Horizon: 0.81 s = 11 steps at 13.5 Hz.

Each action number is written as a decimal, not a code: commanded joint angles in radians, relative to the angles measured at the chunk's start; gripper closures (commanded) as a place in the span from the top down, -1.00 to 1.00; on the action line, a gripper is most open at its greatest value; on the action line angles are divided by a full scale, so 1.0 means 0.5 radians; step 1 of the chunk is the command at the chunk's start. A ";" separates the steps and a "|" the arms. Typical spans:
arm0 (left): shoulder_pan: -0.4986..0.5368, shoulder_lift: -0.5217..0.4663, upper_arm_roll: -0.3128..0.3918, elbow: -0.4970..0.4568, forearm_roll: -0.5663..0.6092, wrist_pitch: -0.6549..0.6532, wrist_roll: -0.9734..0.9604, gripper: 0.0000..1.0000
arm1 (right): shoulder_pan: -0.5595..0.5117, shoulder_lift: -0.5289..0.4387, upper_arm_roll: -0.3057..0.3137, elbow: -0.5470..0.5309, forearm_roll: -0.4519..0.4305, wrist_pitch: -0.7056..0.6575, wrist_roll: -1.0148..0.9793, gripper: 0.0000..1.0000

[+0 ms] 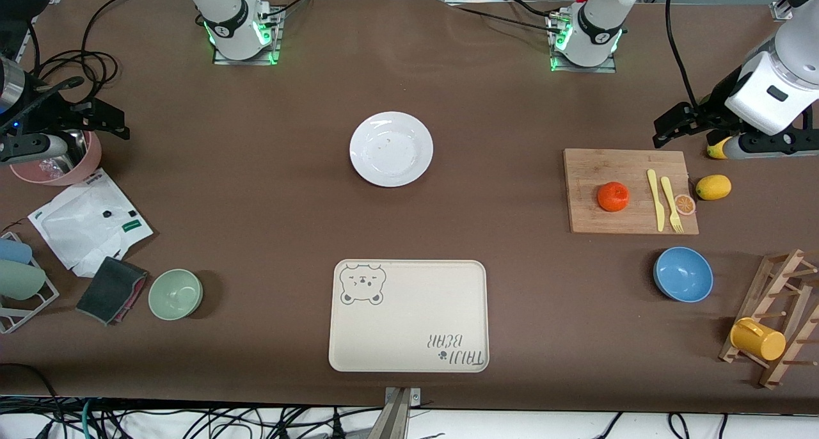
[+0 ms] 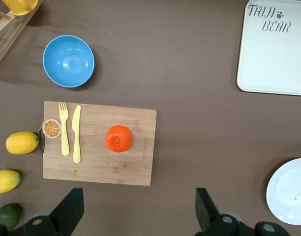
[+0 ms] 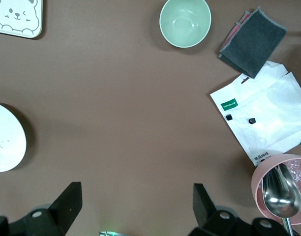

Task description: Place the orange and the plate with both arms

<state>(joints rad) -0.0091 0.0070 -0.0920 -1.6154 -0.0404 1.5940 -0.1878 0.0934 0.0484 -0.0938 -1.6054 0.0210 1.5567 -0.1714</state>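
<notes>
The orange (image 1: pixel 613 196) sits on a wooden cutting board (image 1: pixel 592 170) toward the left arm's end of the table; it also shows in the left wrist view (image 2: pixel 118 138). The white plate (image 1: pixel 391 149) lies empty at mid-table, and its edge shows in the left wrist view (image 2: pixel 290 191) and in the right wrist view (image 3: pixel 5 137). My left gripper (image 1: pixel 668 128) is open and empty in the air by the board's corner, clear of the orange (image 2: pixel 139 206). My right gripper (image 1: pixel 102 116) is open and empty over the right arm's end of the table (image 3: pixel 135 204).
A cream bear tray (image 1: pixel 409 317) lies nearer the camera than the plate. A yellow knife and fork (image 1: pixel 662 199), an orange slice and a lemon (image 1: pixel 713 187) are by the board. A blue bowl (image 1: pixel 683 274), green bowl (image 1: pixel 175 294), pink bowl (image 1: pixel 64 170), white packet and wooden cup rack (image 1: pixel 774 317) stand around.
</notes>
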 commanded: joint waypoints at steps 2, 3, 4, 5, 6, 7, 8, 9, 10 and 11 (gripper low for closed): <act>-0.006 0.032 0.006 0.071 0.038 -0.053 0.038 1.00 | -0.009 0.001 0.025 0.011 -0.030 -0.003 -0.022 1.00; -0.003 0.032 0.006 0.071 0.038 -0.053 0.038 1.00 | -0.009 0.001 0.025 0.011 -0.033 -0.003 -0.013 1.00; -0.003 0.032 0.006 0.071 0.038 -0.053 0.038 1.00 | -0.009 0.001 0.025 0.011 -0.030 -0.003 -0.016 1.00; -0.003 0.032 0.006 0.071 0.038 -0.053 0.038 1.00 | -0.009 0.001 0.025 0.014 -0.033 -0.003 -0.022 1.00; -0.003 0.032 0.006 0.071 0.038 -0.053 0.038 1.00 | -0.009 0.001 0.025 0.014 -0.033 0.000 -0.025 1.00; -0.003 0.032 0.006 0.068 0.038 -0.053 0.038 1.00 | -0.006 0.001 0.025 0.014 -0.033 0.001 -0.022 1.00; -0.003 0.032 0.006 0.068 0.038 -0.053 0.038 1.00 | -0.003 0.001 0.025 0.014 -0.033 0.001 -0.019 1.00; 0.000 0.032 0.006 0.068 0.038 -0.053 0.038 1.00 | -0.003 0.001 0.028 0.014 -0.033 0.001 -0.019 1.00; 0.000 0.032 0.006 0.068 0.038 -0.053 0.038 1.00 | -0.003 0.001 0.028 0.008 -0.033 -0.003 -0.004 1.00; 0.000 0.032 0.006 0.068 0.038 -0.053 0.038 1.00 | -0.003 0.001 0.028 0.005 -0.033 -0.003 -0.022 1.00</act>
<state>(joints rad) -0.0081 0.0076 -0.0919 -1.6153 -0.0404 1.5911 -0.1878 0.0947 0.0497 -0.0867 -1.6054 0.0204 1.5567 -0.1715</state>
